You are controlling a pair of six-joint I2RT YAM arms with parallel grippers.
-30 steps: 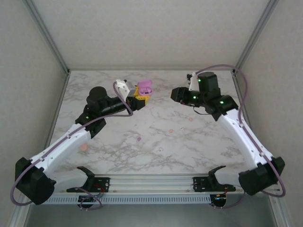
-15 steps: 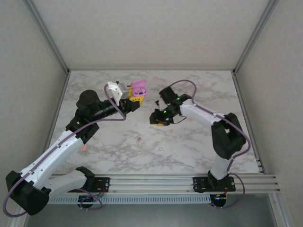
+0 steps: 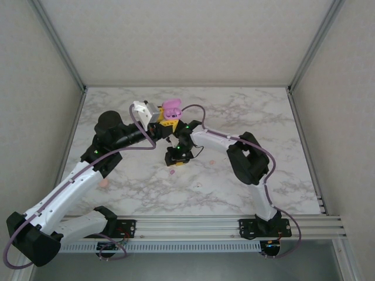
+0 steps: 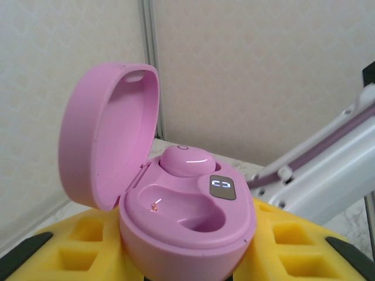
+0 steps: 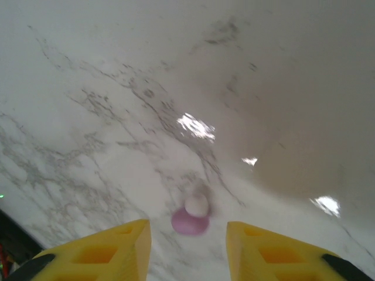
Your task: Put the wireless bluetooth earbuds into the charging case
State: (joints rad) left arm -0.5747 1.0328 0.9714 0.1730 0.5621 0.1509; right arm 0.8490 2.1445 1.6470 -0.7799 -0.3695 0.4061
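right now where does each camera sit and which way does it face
Top external: above and behind the bases, facing down at the marble table; both arms, left claw and right claw show.
Left wrist: on the left arm, facing along its yellow fingers at the open pink charging case; the right arm crosses behind.
Right wrist: facing down at the purple earbud on the marble, between its yellow fingers.
Shared: top external also sees the case and the earbud.
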